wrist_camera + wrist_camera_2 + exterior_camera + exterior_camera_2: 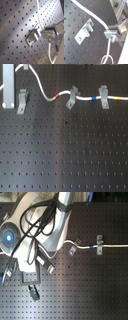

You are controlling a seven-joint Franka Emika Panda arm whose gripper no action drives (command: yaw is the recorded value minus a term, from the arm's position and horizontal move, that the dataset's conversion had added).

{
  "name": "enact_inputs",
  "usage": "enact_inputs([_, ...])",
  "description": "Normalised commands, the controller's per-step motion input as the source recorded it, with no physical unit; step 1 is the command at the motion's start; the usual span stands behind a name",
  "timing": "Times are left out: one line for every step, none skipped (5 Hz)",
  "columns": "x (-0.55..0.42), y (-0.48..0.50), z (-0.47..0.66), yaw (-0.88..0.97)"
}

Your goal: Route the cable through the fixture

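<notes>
Cable status: long thin white cord with coloured bands (47, 95) already sits in two of the three small grey metal clip brackets, the middle bracket (72, 97) next to the red band and the bracket (103, 96) toward the first exterior view's right by the blue band. Remaining target is the third grey notched clip (22, 101) at the first exterior view's left, still empty.

Step in hand, as I read it: bringing the free run of cord to that last clip. In the second wrist view the cord (96, 16) passes just beside the clip (84, 31), not in its notch.

Gripper (109, 33) is clamped on the cord; the grey finger (112, 31) pinches it near a green mark. Arm stands over the black perforated breadboard (65, 154), wrist pointing down, fingers low near the board.

Next move probably needs a sideways shift to line the cord over the notch, then a drop in with slight tension.
</notes>
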Motion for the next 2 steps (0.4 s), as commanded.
enact_inputs([-0.384, 0.184, 0.33, -0.38])
enact_inputs([-0.436, 0.133, 0.31, -0.34])
